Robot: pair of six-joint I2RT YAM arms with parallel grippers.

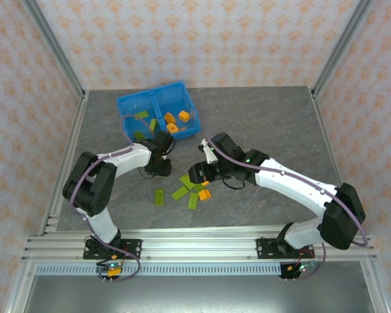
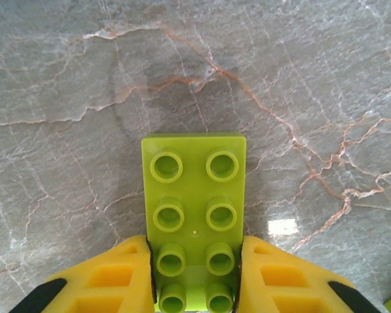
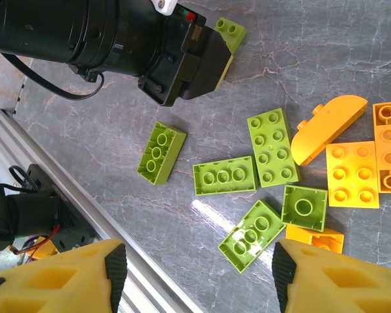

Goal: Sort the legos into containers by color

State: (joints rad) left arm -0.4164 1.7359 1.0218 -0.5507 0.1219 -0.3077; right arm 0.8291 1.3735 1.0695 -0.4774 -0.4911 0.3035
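My left gripper (image 2: 195, 277) is shut on a lime-green two-by-four brick (image 2: 194, 208), which hangs over bare grey table. In the top view this gripper (image 1: 163, 143) sits just in front of the blue bin (image 1: 135, 101). The bin's left compartment holds green bricks (image 1: 143, 118) and its right one holds orange bricks (image 1: 176, 121). My right gripper (image 3: 199, 267) is open above a loose pile with nothing between its fingers. The pile has several green bricks (image 3: 225, 175) and several orange ones (image 3: 352, 174). The held brick's tip (image 3: 229, 31) sticks out past the left arm's black wrist (image 3: 150, 45).
One green brick (image 1: 159, 196) lies apart to the left of the pile (image 1: 193, 192). An aluminium rail (image 3: 143, 280) runs along the table's near edge. Metal frame posts (image 1: 55, 49) stand at the back corners.
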